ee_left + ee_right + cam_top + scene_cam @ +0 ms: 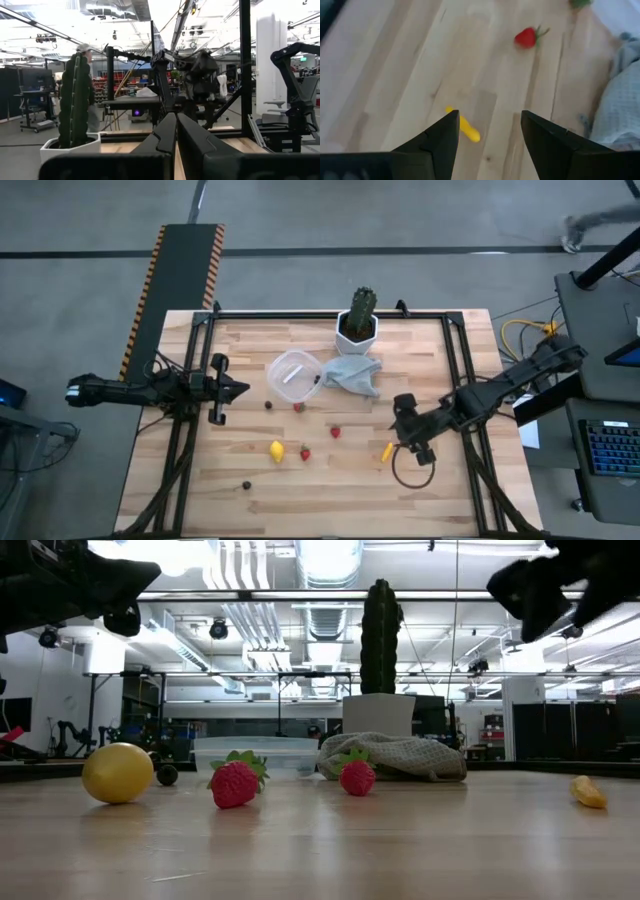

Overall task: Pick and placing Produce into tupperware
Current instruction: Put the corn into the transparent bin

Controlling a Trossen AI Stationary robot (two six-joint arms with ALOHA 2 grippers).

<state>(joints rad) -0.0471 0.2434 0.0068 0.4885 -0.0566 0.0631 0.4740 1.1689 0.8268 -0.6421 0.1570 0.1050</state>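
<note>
The produce lies scattered on the wooden table: a yellow lemon (276, 449), strawberries (298, 407) (335, 431) (305, 452), an orange-yellow carrot-like piece (387, 450) and dark round ones (269, 405) (246, 485). The clear round tupperware (293, 375) stands upright left of the blue-grey cloth (352, 373). My right gripper (490, 117) is open and hovers above the carrot-like piece (465, 127), touching nothing. My left gripper (176, 116) is shut and raised over the table's left side (235, 388), pointing toward the right edge.
A green cactus in a white pot (357, 320) stands at the far edge, behind the cloth. A black frame (330, 313) runs round the table. A cable loop (412, 470) hangs below the right arm. Bare wood lies along the near edge.
</note>
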